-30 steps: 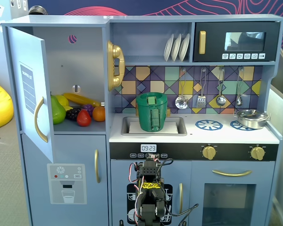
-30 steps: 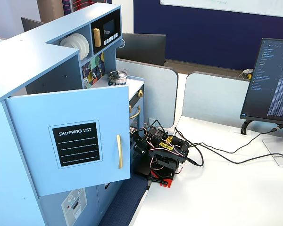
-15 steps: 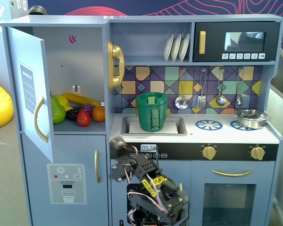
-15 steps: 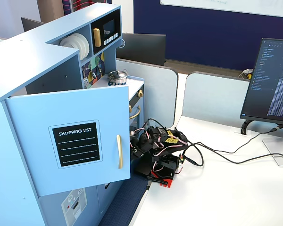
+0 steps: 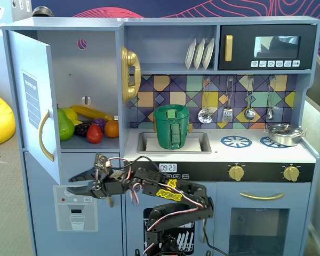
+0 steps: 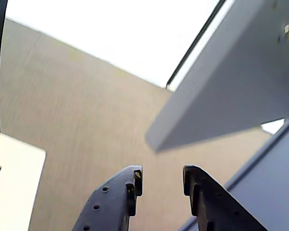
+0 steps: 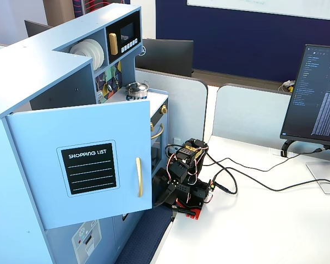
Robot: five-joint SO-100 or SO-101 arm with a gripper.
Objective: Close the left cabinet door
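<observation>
The left cabinet door [image 7: 71,143] is light blue with a black "SHOPPING LIST" panel [image 7: 88,168] and a gold handle [image 7: 138,177]. It stands swung wide open. In a fixed view it [image 5: 33,69] shows edge-on at the left, with its handle [image 5: 44,136]. My gripper [image 5: 70,184] is open and empty, just below and right of the door's lower free corner, pointing left. In the wrist view my gripper [image 6: 162,173] has its jaws apart over the carpet, and the door's underside [image 6: 231,82] is at the upper right. In the side fixed view the door hides the fingertips.
Toy fruit [image 5: 88,128] lies inside the open cabinet. Below it is the door with the ice-dispenser panel [image 5: 77,208]. A gold phone [image 5: 130,74], a green basket [image 5: 172,127] in the sink and the microwave [image 5: 266,48] lie to the right. The arm base [image 7: 188,192], cables and a monitor [image 7: 319,93] are on the white table [image 7: 253,231].
</observation>
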